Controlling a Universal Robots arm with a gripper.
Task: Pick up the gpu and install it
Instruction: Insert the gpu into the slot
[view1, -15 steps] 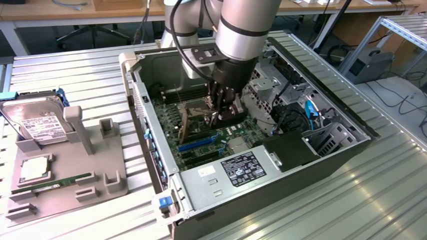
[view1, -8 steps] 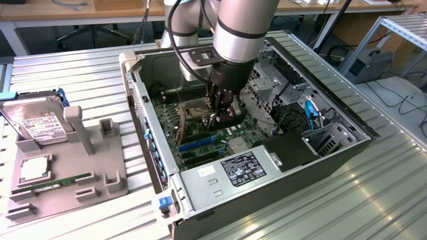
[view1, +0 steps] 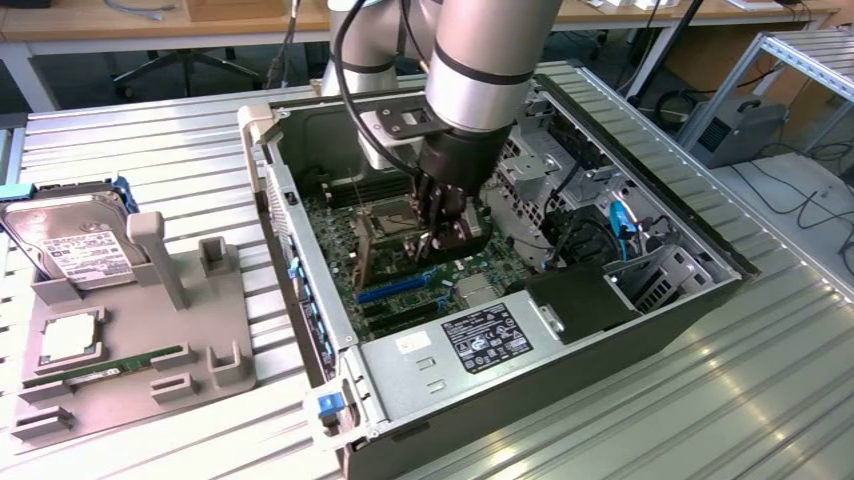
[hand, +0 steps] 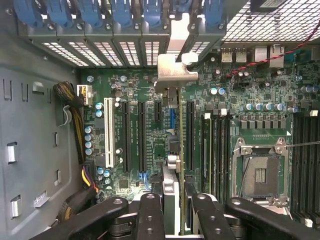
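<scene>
My gripper (hand: 177, 217) is shut on the gpu (hand: 181, 145), which I see edge-on between the two black fingers (hand: 150, 212). Its silvery bracket (hand: 172, 70) points toward the rear slot openings of the case. The card hangs upright over the black expansion slots (hand: 190, 132) of the green motherboard (hand: 150, 85); whether it touches a slot I cannot tell. In the exterior view the gripper (view1: 447, 240) reaches down into the open computer case (view1: 274, 150) with the dark gpu (view1: 463, 245) in it, above the blue slots (view1: 394, 288).
Left of the case a grey tray (view1: 200, 370) carries a hard drive (view1: 74, 250), a processor (view1: 67, 340) and a green memory stick (view1: 127, 362). Inside the case are the power supply (view1: 487, 340), drive cage (view1: 534, 160), open processor socket (hand: 260, 172) and cables (hand: 75, 115).
</scene>
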